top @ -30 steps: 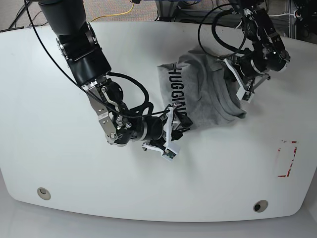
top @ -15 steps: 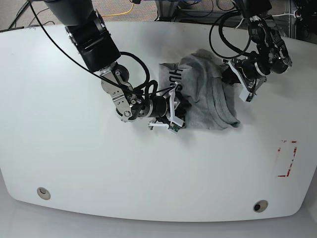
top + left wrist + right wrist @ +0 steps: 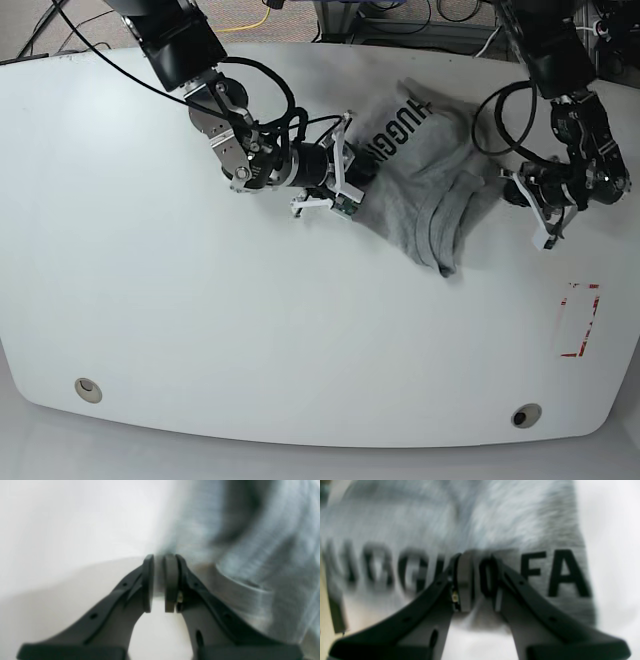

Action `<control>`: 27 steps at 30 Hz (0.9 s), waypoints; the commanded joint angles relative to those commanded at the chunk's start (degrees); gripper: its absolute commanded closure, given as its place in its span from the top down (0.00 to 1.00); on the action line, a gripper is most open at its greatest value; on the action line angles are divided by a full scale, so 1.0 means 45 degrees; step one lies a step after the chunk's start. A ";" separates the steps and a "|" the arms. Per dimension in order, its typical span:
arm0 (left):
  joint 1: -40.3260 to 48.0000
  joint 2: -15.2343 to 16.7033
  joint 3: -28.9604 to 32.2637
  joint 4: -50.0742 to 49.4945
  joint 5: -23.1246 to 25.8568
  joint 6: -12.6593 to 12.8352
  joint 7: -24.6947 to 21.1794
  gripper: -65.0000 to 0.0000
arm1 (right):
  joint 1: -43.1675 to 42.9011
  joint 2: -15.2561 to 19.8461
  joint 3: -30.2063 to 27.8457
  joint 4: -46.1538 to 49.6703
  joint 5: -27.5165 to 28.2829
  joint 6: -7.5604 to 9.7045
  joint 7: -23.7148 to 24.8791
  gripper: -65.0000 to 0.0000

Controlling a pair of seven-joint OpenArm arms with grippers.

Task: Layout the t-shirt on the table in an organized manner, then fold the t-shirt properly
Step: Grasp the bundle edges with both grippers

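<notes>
Both of my grippers are pinched on the t-shirt (image 3: 425, 180): my right gripper (image 3: 352, 185) has its jaws nearly together on the grey cloth at the printed edge, and in the right wrist view its pads (image 3: 464, 580) sit over the black block lettering (image 3: 555, 572), which runs blurred across the fabric. My left gripper (image 3: 515, 188) is clamped just as narrowly on a thin bit of the shirt's far side; in the left wrist view the pads (image 3: 170, 582) are almost touching with grey cloth at their tips, though the blur hides how much is caught. The t-shirt lies bunched and creased between my two arms, toward the back of the table (image 3: 150, 330), with one corner drooping forward. A red tape rectangle (image 3: 578, 320) sits well apart from the shirt, near the table's edge on my left
</notes>
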 joint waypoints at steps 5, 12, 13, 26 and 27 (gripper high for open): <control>-0.0547 0.0039 0.0313 0.0938 -0.0039 0.0000 0.0371 0.10 | -0.0078 -0.0078 0.0000 0.1817 0.0000 -0.0703 -0.1094 0.19; -0.0352 0.1133 0.0234 0.3907 -0.0059 0.0000 0.2061 0.10 | 0.0781 -0.0449 0.0000 0.3477 -0.0020 -0.1035 -0.2657 0.19; -0.0039 0.1231 0.0234 0.4396 -0.0059 0.0000 0.2061 0.10 | 0.0977 -0.0547 0.0000 0.3438 -0.0020 -0.1035 -0.2716 0.19; 0.3536 0.3263 0.0332 0.6173 -0.0059 0.0000 0.2061 0.10 | 0.2422 -0.0996 -0.0039 -0.0645 -0.0137 -0.0879 -0.0293 0.19; 0.3731 0.3282 0.0332 0.6173 -0.0059 0.0000 0.2061 0.10 | 0.2598 -0.0977 -0.0059 -0.1211 -0.0137 -0.0742 0.0156 0.19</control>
